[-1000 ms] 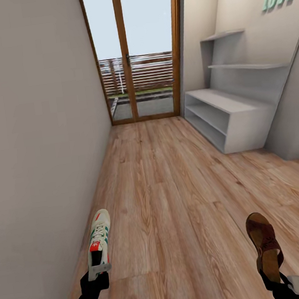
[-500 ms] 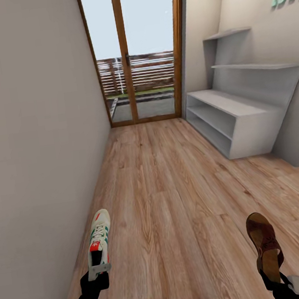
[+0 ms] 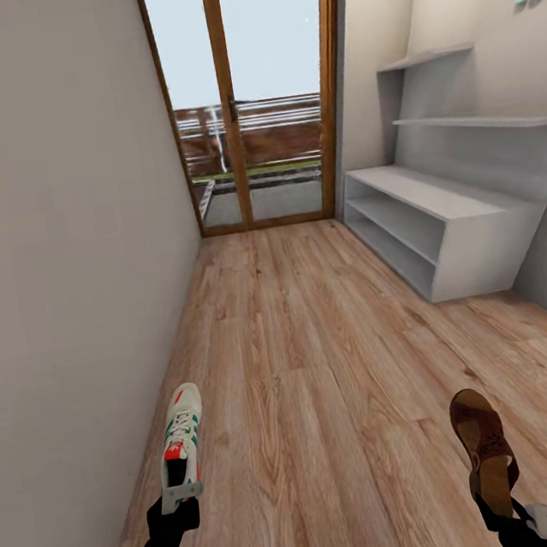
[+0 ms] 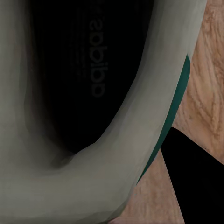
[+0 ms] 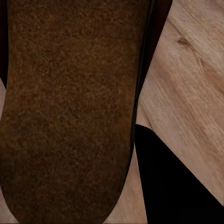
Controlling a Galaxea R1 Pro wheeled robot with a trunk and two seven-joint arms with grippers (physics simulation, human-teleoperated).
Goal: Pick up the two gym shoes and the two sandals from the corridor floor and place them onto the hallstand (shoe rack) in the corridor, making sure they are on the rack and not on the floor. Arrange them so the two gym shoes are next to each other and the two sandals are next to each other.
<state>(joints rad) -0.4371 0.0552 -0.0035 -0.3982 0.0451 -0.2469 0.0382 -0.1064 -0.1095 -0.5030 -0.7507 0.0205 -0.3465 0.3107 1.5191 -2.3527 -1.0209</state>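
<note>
A white gym shoe (image 3: 182, 437) with green stripes and a red-orange tongue patch is held off the corridor floor (image 3: 310, 355) at the lower left, my left gripper (image 3: 180, 493) shut on its heel. In the left wrist view the gym shoe (image 4: 135, 116) shows its dark inside close up. At the lower right my right gripper (image 3: 502, 498) is shut on a dark brown sandal (image 3: 484, 444), toe pointing ahead. The right wrist view shows the sandal (image 5: 70, 107) footbed. The pale-grey hallstand (image 3: 440, 226) stands ahead against the right wall.
A plain wall (image 3: 63, 249) runs close along my left. A wood-framed glass door (image 3: 250, 95) closes the corridor's far end. Floating grey shelves (image 3: 460, 119) hang above the hallstand. Open plank floor lies between me and the rack.
The view has shifted forward and leftward: the hallstand looks nearer and the second sandal at the right edge has left the picture. Both arms hold their shoes as before.
</note>
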